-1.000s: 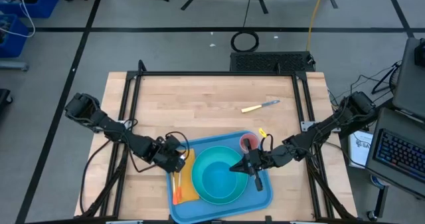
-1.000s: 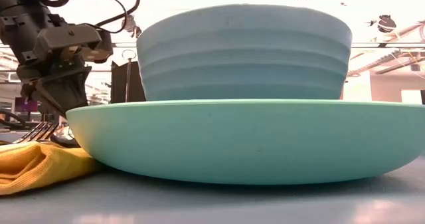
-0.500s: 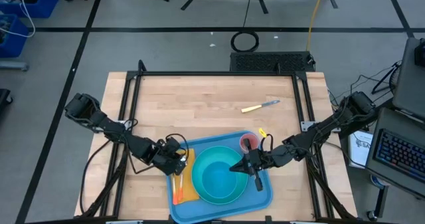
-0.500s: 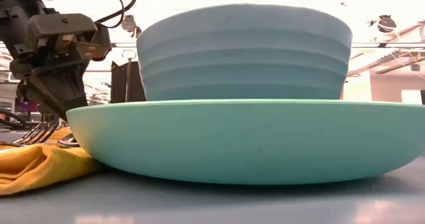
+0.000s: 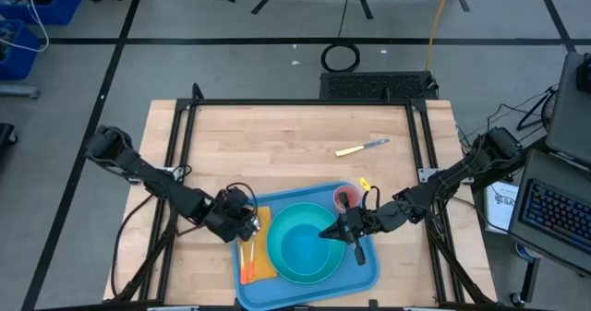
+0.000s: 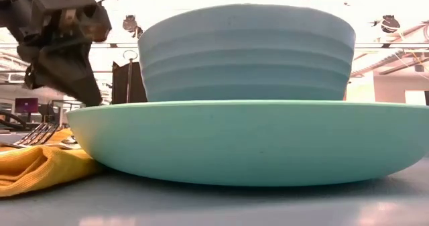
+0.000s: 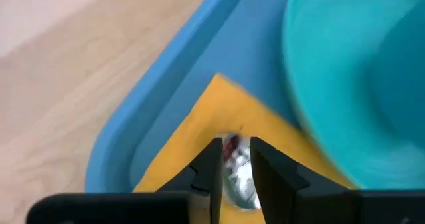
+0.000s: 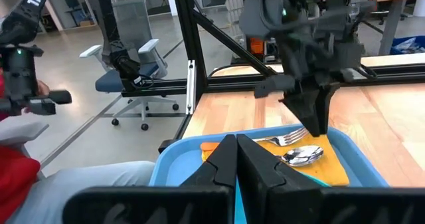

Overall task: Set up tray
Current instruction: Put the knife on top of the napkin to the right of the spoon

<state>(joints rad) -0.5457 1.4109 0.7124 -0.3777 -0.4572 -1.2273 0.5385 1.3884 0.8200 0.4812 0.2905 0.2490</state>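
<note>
The blue tray lies at the table's near edge. On it a teal bowl stands in a teal plate. Left of the plate lies a yellow napkin, and on the napkin rest a fork and a spoon. A red cup stands at the tray's far right. My left gripper hangs slightly open just above the spoon's bowl, pointing steeply down and touching nothing. My right gripper is shut and held level above the plate's right side.
A yellow-handled knife lies on the bare wood toward the far right. A small yellow tag on my right arm shows above the tray's far right corner. The black frame rails border the table. Bare wood lies left of and beyond the tray.
My left gripper has opened a little and let go over the napkin. It has then risen clear of the fork and spoon, tipping slightly. The spoon stays lying on the napkin.
</note>
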